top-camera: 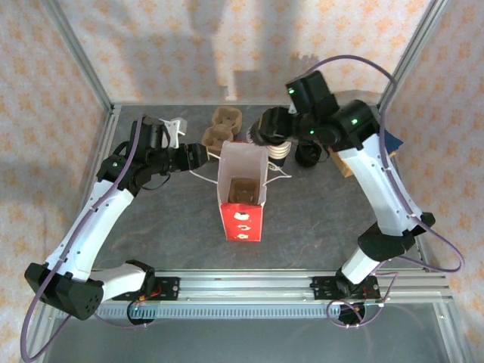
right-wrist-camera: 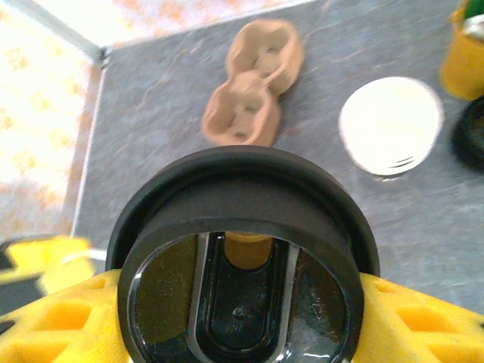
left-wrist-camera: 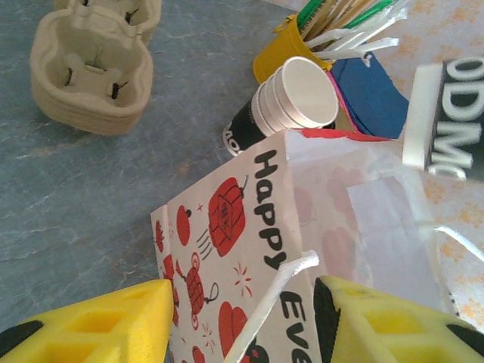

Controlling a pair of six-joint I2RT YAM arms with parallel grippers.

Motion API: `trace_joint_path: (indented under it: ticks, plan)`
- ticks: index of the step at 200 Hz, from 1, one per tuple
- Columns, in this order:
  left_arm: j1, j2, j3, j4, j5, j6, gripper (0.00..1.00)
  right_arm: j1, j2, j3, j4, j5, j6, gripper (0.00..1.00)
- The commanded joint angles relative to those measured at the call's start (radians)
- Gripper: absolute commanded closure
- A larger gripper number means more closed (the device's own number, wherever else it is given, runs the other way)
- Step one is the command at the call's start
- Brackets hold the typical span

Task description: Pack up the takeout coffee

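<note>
Clamping a black-lidded coffee cup between both fingers, R gripper (right-wrist-camera: 242, 318) hangs over the table (top-camera: 318, 219). The white cup (top-camera: 280, 151) w/ dark band stands at 1 o'clock of the gift bag (top-camera: 242, 221), just beside it. L gripper (left-wrist-camera: 242, 325): jaws apart, straddling bag's 10 o'clock corner & string handle (left-wrist-camera: 265, 302).

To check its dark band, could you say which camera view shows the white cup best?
Left wrist: the cup is close, with side, rim and dark band visible. Right wrist shows its white top from above; top external shows it small, partly covered.
</note>
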Motion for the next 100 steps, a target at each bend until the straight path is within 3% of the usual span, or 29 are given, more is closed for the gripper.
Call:
trace_joint_path:
  ticks: [1,68,83,100]
  plan:
    - [-0.006,-0.026,-0.013,-0.036,-0.056,0.015,0.46,0.086,0.025,0.035,-0.02,0.032,0.063,0.46]
    - [-0.008,-0.033,0.003,-0.039,-0.066,0.011,0.46,0.235,0.045,-0.018,-0.02,0.115,0.143,0.46]
    - [-0.008,-0.04,0.032,-0.075,-0.137,0.032,0.45,0.256,0.049,-0.034,-0.02,0.127,0.158,0.46]
    - [-0.008,-0.062,0.06,-0.147,-0.304,0.061,0.43,0.273,0.063,-0.031,-0.021,0.137,0.169,0.46]
